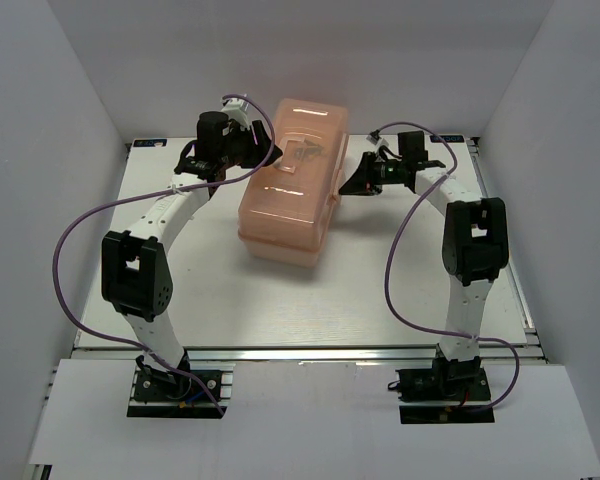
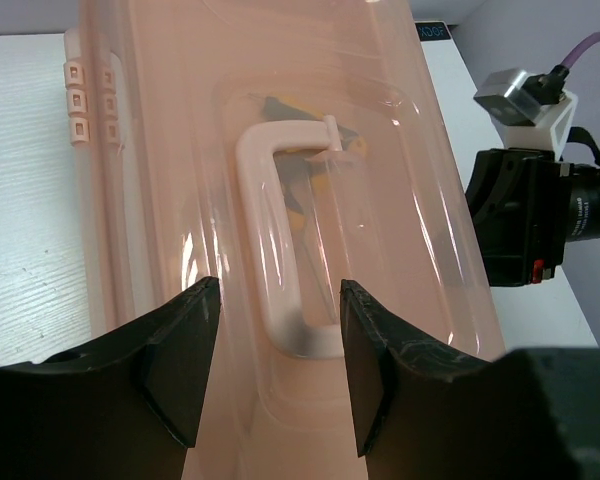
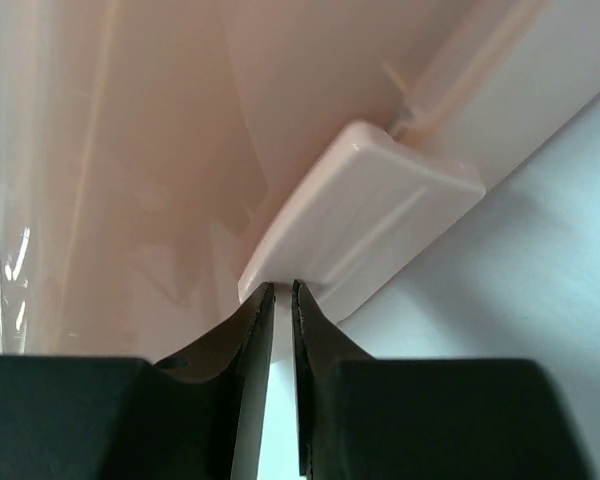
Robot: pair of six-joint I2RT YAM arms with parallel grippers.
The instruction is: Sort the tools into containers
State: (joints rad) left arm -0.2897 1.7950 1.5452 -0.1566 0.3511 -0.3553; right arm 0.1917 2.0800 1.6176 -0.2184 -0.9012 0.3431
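The salmon-pink toolbox (image 1: pixel 290 190) stands closed in the middle of the table, lid down. In the left wrist view its pink handle (image 2: pixel 270 250) lies flat in the lid's recess, and dark and yellow tools (image 2: pixel 302 190) show dimly through the translucent lid (image 2: pixel 160 150). My left gripper (image 1: pixel 263 150) is open and empty, with its jaws standing either side of the handle's near end (image 2: pixel 280 290). My right gripper (image 1: pixel 348 185) is at the box's right side. Its jaws are almost together, and its tips (image 3: pixel 282 288) touch the lower edge of the pink latch (image 3: pixel 370 215).
The right arm's wrist camera (image 2: pixel 540 210) shows just beyond the box in the left wrist view. The lid's hinges (image 2: pixel 77 100) are on the box's left side. White walls enclose the table (image 1: pixel 280 310) at the back and sides.
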